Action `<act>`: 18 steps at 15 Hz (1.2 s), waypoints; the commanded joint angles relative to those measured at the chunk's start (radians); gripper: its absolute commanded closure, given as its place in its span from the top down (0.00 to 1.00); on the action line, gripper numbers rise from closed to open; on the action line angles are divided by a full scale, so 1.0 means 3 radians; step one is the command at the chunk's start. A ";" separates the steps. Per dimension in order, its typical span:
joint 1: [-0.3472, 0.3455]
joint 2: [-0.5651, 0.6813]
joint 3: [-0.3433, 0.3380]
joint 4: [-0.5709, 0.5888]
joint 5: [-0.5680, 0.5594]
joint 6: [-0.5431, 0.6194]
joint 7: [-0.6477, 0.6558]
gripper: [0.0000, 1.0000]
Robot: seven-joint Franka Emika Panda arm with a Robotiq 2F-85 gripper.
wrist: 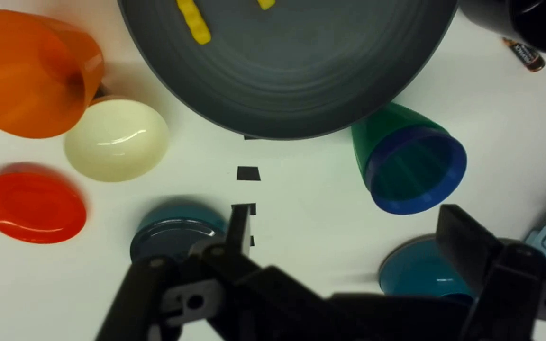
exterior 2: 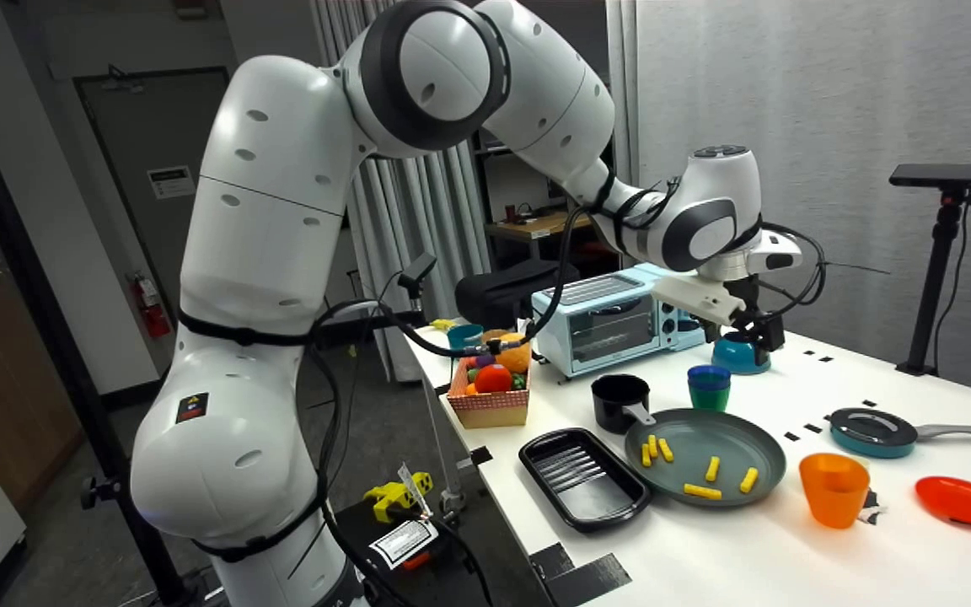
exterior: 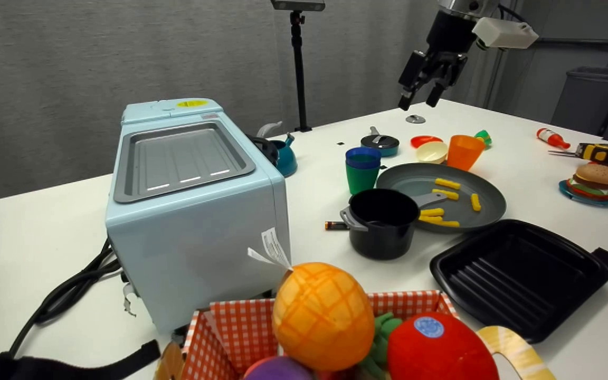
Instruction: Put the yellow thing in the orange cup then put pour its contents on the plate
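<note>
Several small bright yellow pieces (exterior: 447, 183) lie scattered on the dark grey plate (exterior: 409, 179). The yellow pieces (exterior 2: 702, 491) and the plate (exterior 2: 705, 432) also show in an exterior view. In the wrist view part of the plate (wrist: 301, 71) shows, with a yellow piece (wrist: 195, 21) on it. The orange cup (exterior: 465, 152) stands upright beside the plate; it also shows in an exterior view (exterior 2: 834, 491) and in the wrist view (wrist: 26, 80). My gripper (exterior: 419, 100) is open and empty, high above the table beyond the plate; its spread fingers show in the wrist view (wrist: 345, 210).
Stacked blue and green cups (wrist: 410, 166) and a black pot (exterior: 383, 227) stand against the plate's edge. A black ridged tray (exterior 2: 582, 476), cream bowl (wrist: 116, 139), red dish (wrist: 32, 207), small teal pan (exterior 2: 873, 432), teal kettle (wrist: 424, 267), toaster oven (exterior: 198, 243) and fruit basket (exterior 2: 485, 413) surround it.
</note>
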 commanded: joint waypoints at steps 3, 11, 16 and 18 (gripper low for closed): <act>-0.0064 -0.0271 0.0103 -0.0385 0.0099 -0.0039 -0.0354 1.00; 0.0011 -0.0207 0.0029 -0.0352 0.0036 -0.0008 -0.0258 1.00; 0.0011 -0.0209 0.0030 -0.0356 0.0036 -0.0008 -0.0259 1.00; 0.0011 -0.0209 0.0030 -0.0356 0.0036 -0.0008 -0.0259 1.00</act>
